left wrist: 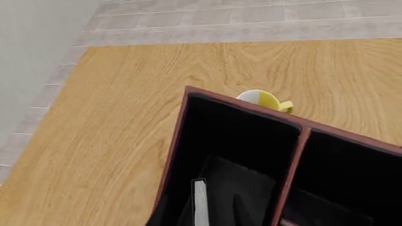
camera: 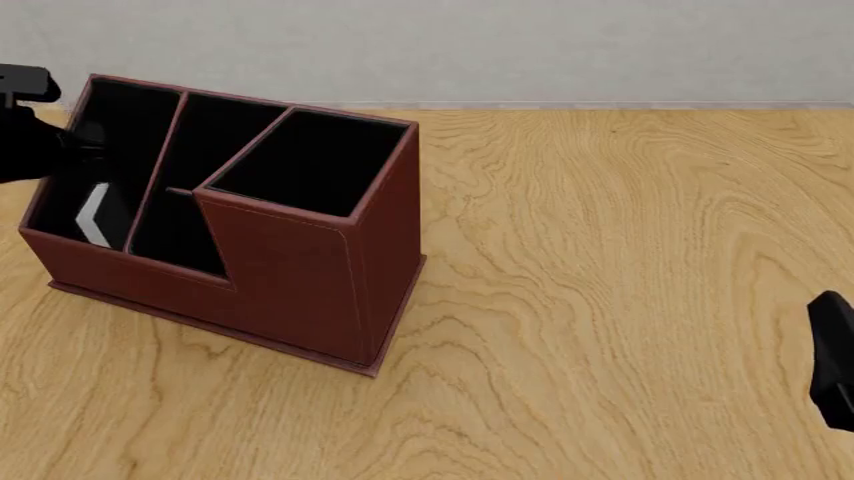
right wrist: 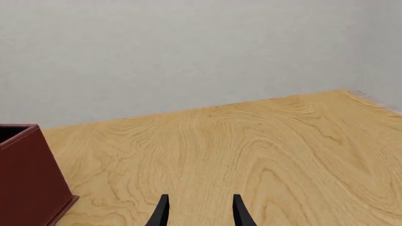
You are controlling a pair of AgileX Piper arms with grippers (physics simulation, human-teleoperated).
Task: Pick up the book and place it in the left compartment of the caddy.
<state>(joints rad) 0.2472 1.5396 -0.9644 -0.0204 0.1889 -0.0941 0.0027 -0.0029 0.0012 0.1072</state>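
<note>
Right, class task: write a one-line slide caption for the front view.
Book standing in the caddy's left compartment, table bare to the right.

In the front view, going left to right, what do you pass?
Left arm → book in the left compartment → the rest of the caddy → bare table → right arm.
</note>
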